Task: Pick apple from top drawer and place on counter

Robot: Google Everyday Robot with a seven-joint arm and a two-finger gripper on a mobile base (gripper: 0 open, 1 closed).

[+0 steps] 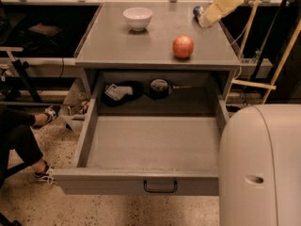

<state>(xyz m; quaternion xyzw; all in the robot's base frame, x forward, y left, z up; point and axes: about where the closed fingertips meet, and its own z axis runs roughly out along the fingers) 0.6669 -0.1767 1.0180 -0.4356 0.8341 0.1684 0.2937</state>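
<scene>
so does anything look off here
Nothing spilled or damaged. The drawer hangs open, the apple sits on the counter, and the gripper hovers over its back right corner. Only dark clutter in the cavity behind the drawer looks stray.

Speckled terrazzo floor (108, 212), 2 sneakered feet (45, 174) at left, pale wooden slats (284, 58) at right; claw (221, 8) at top right.

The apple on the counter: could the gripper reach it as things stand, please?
Probably yes. The gripper hangs over the back right corner of the counter, and the apple sits in the open near the front edge, nothing standing between them; the white bowl is well off to the side.
</scene>
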